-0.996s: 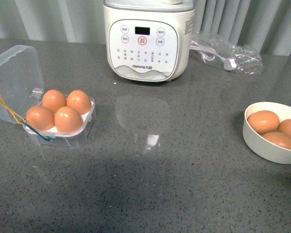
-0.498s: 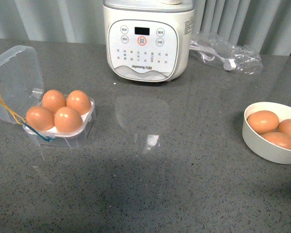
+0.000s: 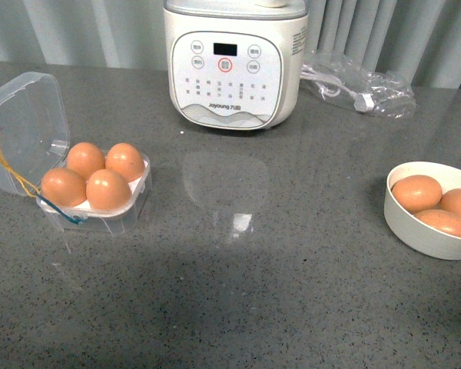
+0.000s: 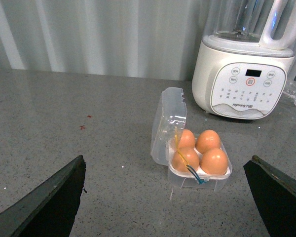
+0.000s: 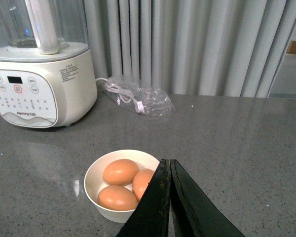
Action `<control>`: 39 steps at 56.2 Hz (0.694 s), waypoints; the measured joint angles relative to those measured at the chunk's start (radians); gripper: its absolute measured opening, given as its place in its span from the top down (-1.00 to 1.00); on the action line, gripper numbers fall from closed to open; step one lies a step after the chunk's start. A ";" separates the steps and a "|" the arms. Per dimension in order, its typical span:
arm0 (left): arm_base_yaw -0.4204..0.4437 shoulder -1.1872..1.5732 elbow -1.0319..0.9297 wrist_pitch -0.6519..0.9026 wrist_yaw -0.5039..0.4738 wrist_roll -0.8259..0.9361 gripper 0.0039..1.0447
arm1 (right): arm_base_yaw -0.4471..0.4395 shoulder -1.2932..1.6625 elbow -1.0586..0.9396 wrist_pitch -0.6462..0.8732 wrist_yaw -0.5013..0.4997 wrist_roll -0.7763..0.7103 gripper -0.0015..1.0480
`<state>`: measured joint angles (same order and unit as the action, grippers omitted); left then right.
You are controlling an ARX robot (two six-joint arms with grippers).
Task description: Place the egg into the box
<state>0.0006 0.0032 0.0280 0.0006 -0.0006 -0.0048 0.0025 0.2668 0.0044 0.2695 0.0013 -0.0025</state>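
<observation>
Well ahead of wide-spread left pincer (image 4: 166,158), box (image 4: 180,181), four eggs (image 4: 214,162) inside

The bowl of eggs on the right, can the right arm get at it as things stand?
Probably yes. The right gripper hangs close by the bowl, nothing covers its eggs, and nothing stands between. The jaws are shut, so they would have to open first.

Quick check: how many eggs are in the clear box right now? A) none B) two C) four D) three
C: all four slots of the box are filled, each with an egg, as both the front and left wrist views show.
</observation>
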 joint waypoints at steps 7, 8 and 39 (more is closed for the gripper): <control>0.000 0.000 0.000 0.000 0.000 0.000 -0.87 | 0.000 -0.037 0.000 -0.036 0.000 0.000 0.94; 0.000 0.000 0.000 0.000 0.000 0.000 -0.87 | 0.000 -0.042 0.000 -0.042 0.000 0.000 0.94; 0.000 0.000 0.000 0.000 0.000 0.000 -0.87 | 0.000 -0.262 0.000 -0.269 -0.003 -0.001 0.38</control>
<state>0.0006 0.0029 0.0280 0.0006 -0.0006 -0.0048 0.0025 0.0044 0.0048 0.0006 -0.0017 -0.0032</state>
